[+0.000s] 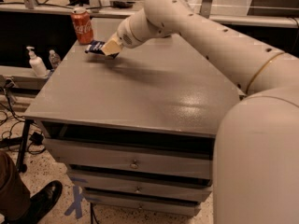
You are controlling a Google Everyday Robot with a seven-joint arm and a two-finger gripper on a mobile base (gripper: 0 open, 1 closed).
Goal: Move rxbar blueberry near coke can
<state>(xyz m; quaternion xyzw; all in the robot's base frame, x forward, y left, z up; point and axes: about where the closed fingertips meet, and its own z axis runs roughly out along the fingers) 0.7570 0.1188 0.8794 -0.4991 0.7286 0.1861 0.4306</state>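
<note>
The coke can, red with white script and a silver top, stands upright at the far left corner of the grey cabinet top. The rxbar blueberry, a flat dark blue wrapper, is held just to the right of the can, close above the surface. My gripper is at the end of the white arm reaching in from the right, and its tan fingers are shut on the bar's right end. Only the bar's left part and lower right corner show beyond the fingers.
The grey cabinet has several drawers facing me. A white pump bottle and a small clear bottle stand on a lower ledge to the left. A person's shoe is on the floor at bottom left.
</note>
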